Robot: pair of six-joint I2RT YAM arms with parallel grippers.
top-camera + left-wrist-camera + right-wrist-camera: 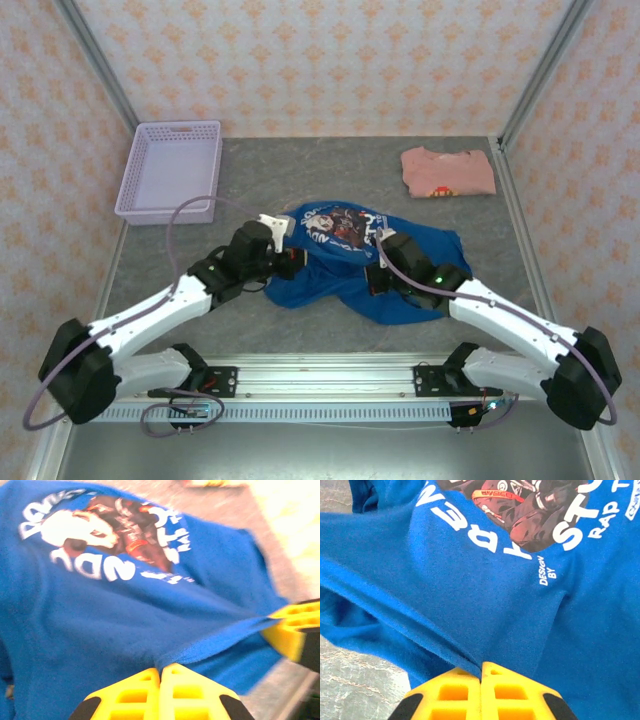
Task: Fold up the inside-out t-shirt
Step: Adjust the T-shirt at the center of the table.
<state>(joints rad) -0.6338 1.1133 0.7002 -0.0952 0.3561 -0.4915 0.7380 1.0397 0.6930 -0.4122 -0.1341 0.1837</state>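
The t-shirt (415, 250) is royal blue and lies crumpled in the middle of the table, its white-and-orange graphic (335, 225) facing up. My left gripper (293, 263) is at the shirt's left edge. In the left wrist view its yellow fingers (145, 690) are shut, with a hemmed edge of the shirt (100, 630) pinched between the tips. My right gripper (373, 277) sits over the shirt's middle. It (481, 670) is shut on a fold of the blue cloth (485, 595). The right gripper's yellow fingers (290, 630) show at the right of the left wrist view.
A lavender plastic basket (170, 170) stands at the back left. A folded salmon-pink shirt (448, 172) lies at the back right. Metal frame posts and patterned walls close in the grey table (300, 165) on three sides.
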